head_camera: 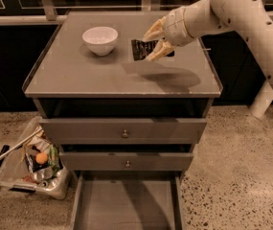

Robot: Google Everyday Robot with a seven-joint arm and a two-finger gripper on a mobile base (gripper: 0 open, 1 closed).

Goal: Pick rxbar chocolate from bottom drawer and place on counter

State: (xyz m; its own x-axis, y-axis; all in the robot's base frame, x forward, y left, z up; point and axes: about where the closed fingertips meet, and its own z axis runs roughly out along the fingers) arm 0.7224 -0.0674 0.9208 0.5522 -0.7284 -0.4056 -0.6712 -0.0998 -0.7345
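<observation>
1. The end effector (150,47) is clamped on the rxbar chocolate (139,50).
2. The bar hangs over the back of the worktop (78,75), near the white bowl (100,40) and to its right.
3. The bottom drawer (126,205) stands pulled out.

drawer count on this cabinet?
3: top drawer and middle drawer, both knobbed, stacked under the counter; bottom drawer pulled out by the floor. The pincer holds the rxbar chocolate over the counter, right of the white bowl.
</observation>
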